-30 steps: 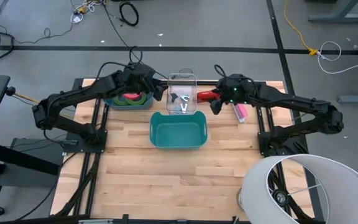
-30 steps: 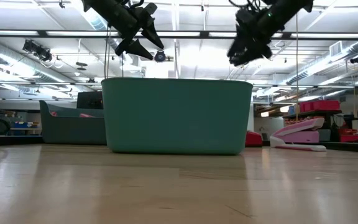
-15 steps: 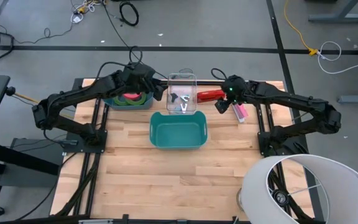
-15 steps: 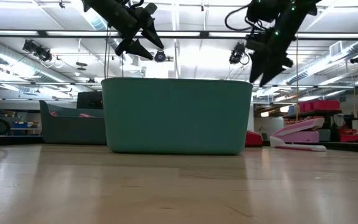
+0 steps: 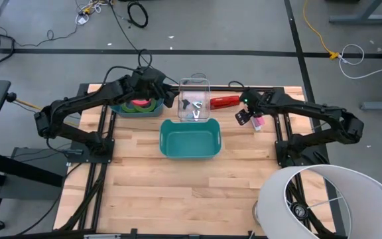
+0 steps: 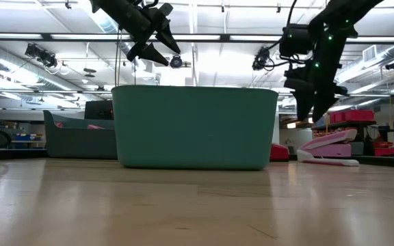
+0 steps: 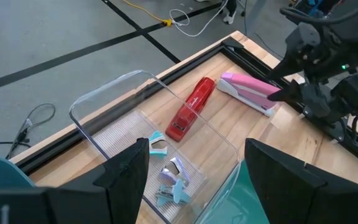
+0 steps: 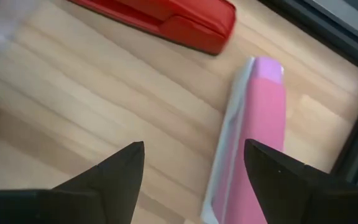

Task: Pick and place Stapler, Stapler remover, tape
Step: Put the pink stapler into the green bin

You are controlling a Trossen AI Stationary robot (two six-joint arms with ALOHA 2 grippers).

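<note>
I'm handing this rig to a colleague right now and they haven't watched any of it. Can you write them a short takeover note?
Right gripper: open, empty, hanging above the pink stapler near the table's back right.
Left gripper: open, empty, raised beside the clear bin.
Red stapler lies on the table next to the pink one, just right of the clear bin.
Staple removers are in the clear bin.
Tape rolls sit in the blue tray at back left.
Teal bin looks empty.
Left: both staplers, and possibly the tape, not yet picked.

No readable text, labels, brands or numbers visible anywhere.
</note>
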